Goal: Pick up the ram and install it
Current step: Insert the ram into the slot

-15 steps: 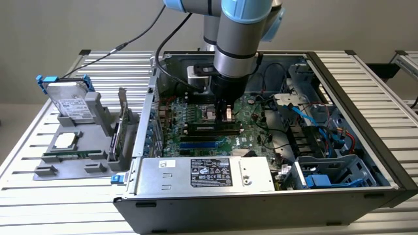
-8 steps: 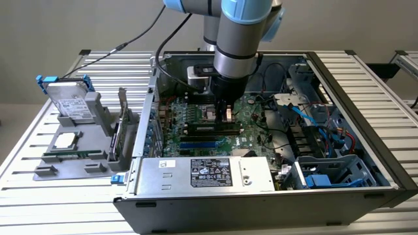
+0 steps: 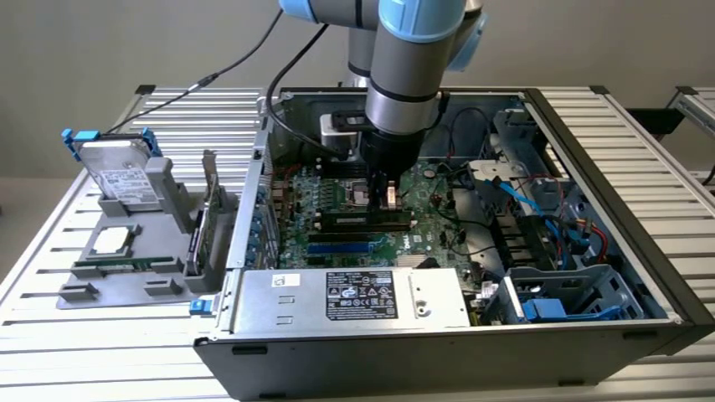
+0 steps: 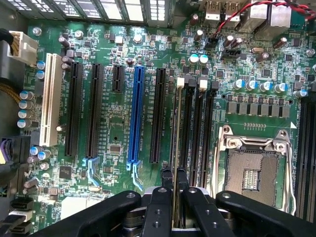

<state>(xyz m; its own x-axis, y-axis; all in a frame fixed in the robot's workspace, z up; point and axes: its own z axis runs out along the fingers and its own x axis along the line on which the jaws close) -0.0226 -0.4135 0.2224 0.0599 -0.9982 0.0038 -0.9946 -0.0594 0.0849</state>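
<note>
Gripper [image 4: 174, 175] down inside case [image 3: 447, 368], above motherboard [image 4: 118, 123]. Jaws closed on ram [image 4: 176, 128], held edge-on along memory slots [image 4: 188, 128] beside CPU socket [image 4: 252, 170]. Seating not discernible.

A hard drive [image 3: 119, 174] stands in a grey holder [image 3: 112, 289] beside the open computer case [image 3: 447, 364].
</note>
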